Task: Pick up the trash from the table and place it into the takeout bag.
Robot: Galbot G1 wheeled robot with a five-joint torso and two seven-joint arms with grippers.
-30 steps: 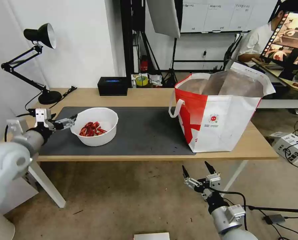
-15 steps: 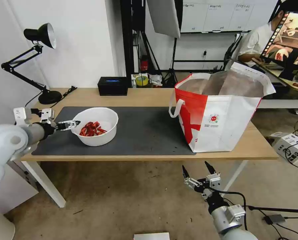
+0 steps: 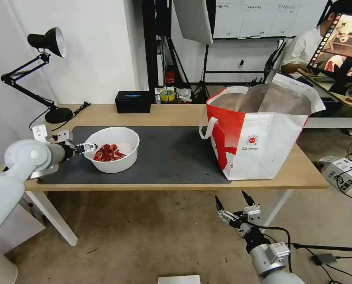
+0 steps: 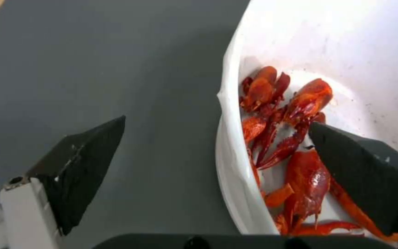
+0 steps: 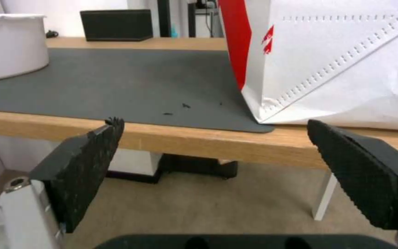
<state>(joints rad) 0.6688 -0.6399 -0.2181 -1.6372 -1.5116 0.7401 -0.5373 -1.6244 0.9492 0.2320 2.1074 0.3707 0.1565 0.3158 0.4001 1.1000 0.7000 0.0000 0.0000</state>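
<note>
**Left gripper straddles the bowl's rim**

The light-wood table (image 3: 176, 114) carries a dark grey mat (image 3: 172, 154). On its right end stands the red-and-white takeout bag (image 3: 258, 146), open-topped, with a small round red logo whose print is too small to read. The white bowl of red shell scraps (image 3: 112, 150) sits on the mat's left part. The left gripper (image 3: 90, 147), reaching in slanted downward from the left, is spread wide across the bowl's near rim, one finger (image 4: 365, 176) inside, one outside, gripping nothing. The right gripper (image 3: 235, 203) points level in front of the table edge, fingers wide apart, empty
</note>
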